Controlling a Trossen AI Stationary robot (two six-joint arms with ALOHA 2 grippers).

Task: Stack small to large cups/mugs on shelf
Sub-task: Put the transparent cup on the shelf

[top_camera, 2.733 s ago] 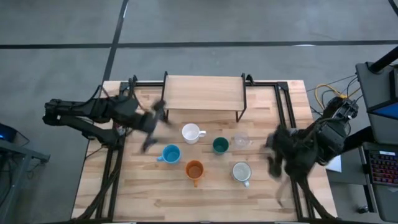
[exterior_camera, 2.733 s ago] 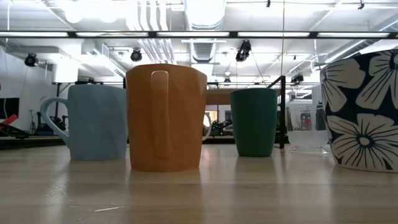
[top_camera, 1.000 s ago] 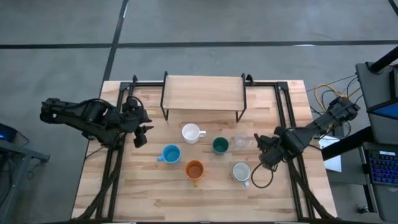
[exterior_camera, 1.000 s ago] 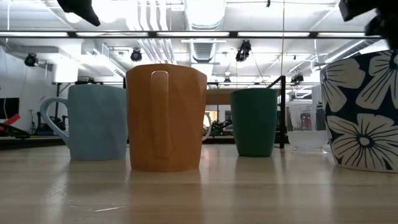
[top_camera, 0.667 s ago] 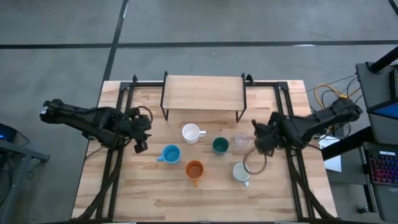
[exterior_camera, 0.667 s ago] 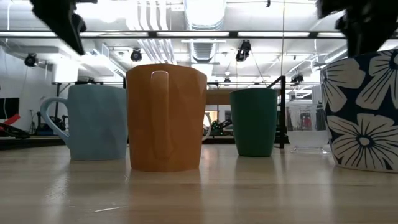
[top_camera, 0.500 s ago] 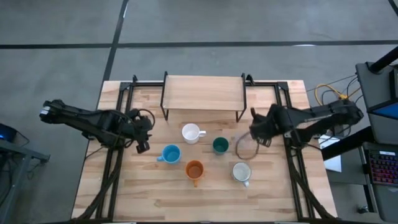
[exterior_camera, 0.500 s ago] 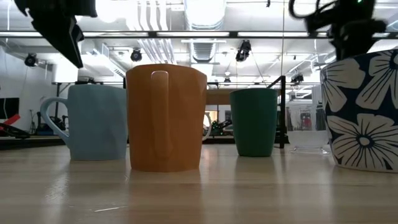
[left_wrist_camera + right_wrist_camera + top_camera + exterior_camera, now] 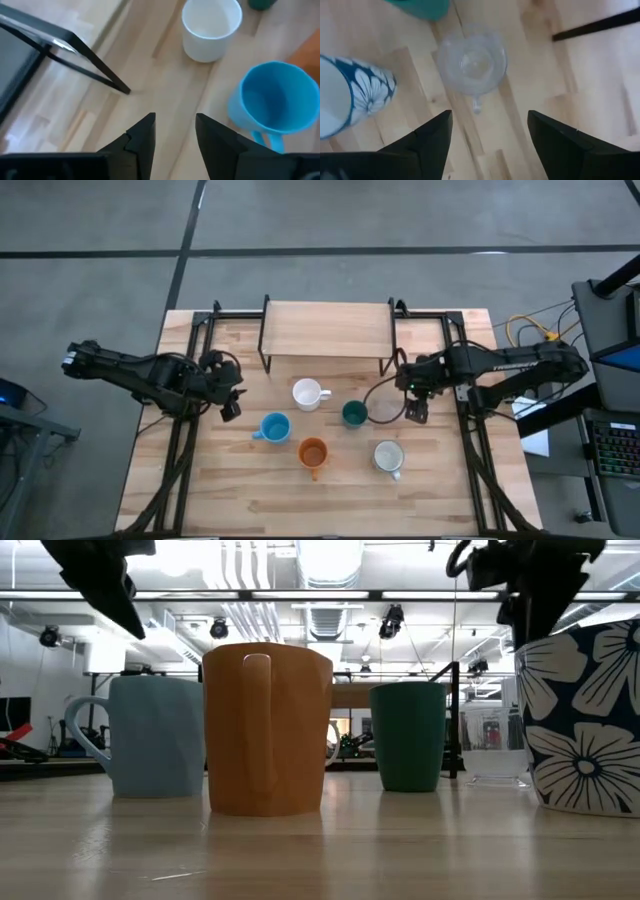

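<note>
From above, the right gripper (image 9: 415,402) hangs over the tiny clear glass (image 9: 385,408), just right of the dark teal-green cup (image 9: 354,414) on the desk (image 9: 240,490), in front of the bare shelf (image 9: 326,330); the left gripper (image 9: 231,398) waits near the light blue mug (image 9: 274,427). At desk height, the glass stands upright, axis vertical. Through the right wrist camera, the open jaws are still above and short of the glass, its small handle toward them; I would centre, then descend straight; left jaws parted, empty.

place: robotics lab or workshop | signs: exposed ceiling ducts (image 9: 325,580), track spotlights (image 9: 219,628), bare concrete floor (image 9: 90,220), wooden tabletop (image 9: 330,495), loose cables (image 9: 525,328)
</note>
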